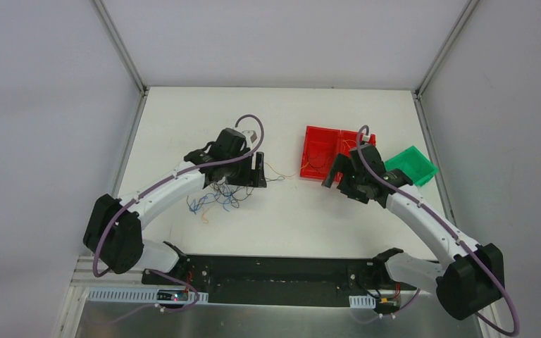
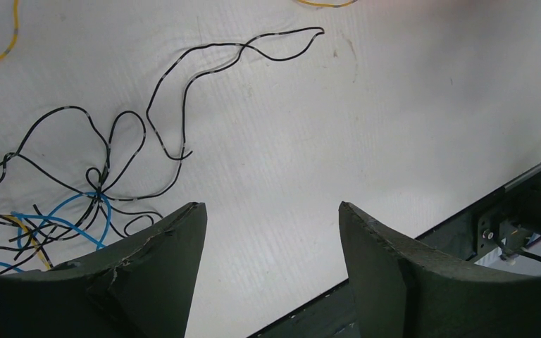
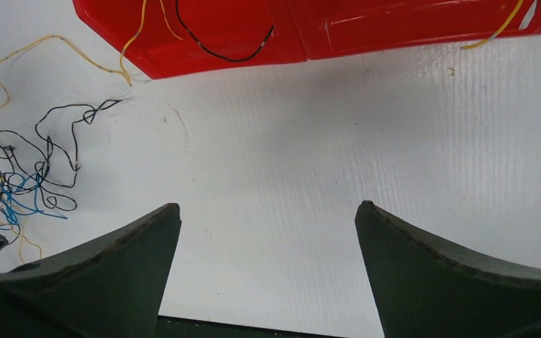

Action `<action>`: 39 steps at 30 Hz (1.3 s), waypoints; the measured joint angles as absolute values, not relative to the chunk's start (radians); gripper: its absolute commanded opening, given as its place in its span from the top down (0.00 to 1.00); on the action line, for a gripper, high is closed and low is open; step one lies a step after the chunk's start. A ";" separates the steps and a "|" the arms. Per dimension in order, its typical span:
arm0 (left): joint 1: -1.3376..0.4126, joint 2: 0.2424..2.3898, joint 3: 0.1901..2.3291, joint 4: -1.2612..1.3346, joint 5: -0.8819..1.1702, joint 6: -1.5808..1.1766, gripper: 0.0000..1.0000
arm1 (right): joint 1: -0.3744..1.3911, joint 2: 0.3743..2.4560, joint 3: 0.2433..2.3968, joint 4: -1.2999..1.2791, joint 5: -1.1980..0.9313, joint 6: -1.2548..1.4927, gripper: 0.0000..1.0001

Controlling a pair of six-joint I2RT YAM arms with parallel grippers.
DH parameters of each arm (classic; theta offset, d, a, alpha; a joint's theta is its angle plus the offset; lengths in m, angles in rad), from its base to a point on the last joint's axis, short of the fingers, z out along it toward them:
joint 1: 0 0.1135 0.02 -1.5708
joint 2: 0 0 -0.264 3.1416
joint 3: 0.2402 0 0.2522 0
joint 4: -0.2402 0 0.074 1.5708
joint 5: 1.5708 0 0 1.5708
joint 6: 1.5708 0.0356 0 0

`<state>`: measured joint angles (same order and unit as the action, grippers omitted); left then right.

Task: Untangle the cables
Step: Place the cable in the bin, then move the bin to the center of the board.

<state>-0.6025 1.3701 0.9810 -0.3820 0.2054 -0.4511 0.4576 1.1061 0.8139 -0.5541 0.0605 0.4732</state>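
The cables (image 1: 218,196) lie as a loose tangle of thin black, blue and yellow strands on the white table, just under the left arm's wrist. In the left wrist view the tangle (image 2: 70,204) sits left of the fingers, and one black strand (image 2: 239,49) loops away from it. My left gripper (image 2: 271,204) is open over bare table, just right of the tangle (image 1: 257,171). My right gripper (image 3: 268,204) is open wide and empty (image 1: 334,176), near the red tray's front edge. A yellow strand (image 3: 42,44) runs from the tangle (image 3: 21,176) into the tray.
A red two-part tray (image 1: 310,134) stands at the back right and holds a black strand (image 3: 225,55) and yellow strands (image 3: 496,32). A green bin (image 1: 423,169) sits to its right. The black base plate (image 1: 275,271) runs along the near edge.
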 measured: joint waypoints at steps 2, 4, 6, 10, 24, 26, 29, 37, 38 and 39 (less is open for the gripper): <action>-0.609 1.383 0.992 -0.374 0.205 -0.447 0.29 | 0.451 1.106 0.814 -0.547 0.065 0.483 0.02; -0.619 1.394 1.001 -0.367 0.199 -0.432 0.30 | 0.441 1.107 0.814 -0.540 0.068 0.488 0.08; -0.634 1.419 1.016 -0.359 0.187 -0.416 0.30 | 0.432 1.118 0.814 -0.529 0.070 0.492 0.14; -0.657 1.518 1.053 -0.334 0.171 -0.390 0.30 | 0.411 1.199 0.813 -0.480 0.054 0.505 0.18; -0.708 1.825 1.243 -0.311 0.044 -0.271 0.33 | 0.381 1.495 0.879 -0.354 0.017 0.508 0.19; -0.708 1.860 1.266 -0.310 0.039 -0.261 0.43 | 0.371 1.531 0.905 -0.334 0.018 0.507 0.19; -0.707 1.915 1.293 -0.308 0.033 -0.244 0.72 | 0.355 1.585 0.951 -0.320 0.019 0.505 0.19; -0.707 1.882 1.269 -0.296 -0.014 -0.215 1.00 | 0.331 1.649 1.073 -0.313 -0.003 0.492 0.16; -0.707 1.847 1.248 -0.302 -0.023 -0.214 1.00 | 0.331 1.645 1.076 -0.305 -0.016 0.490 0.14; -0.707 1.810 1.231 -0.312 -0.035 -0.215 1.00 | 0.331 1.639 1.076 -0.301 -0.028 0.489 0.12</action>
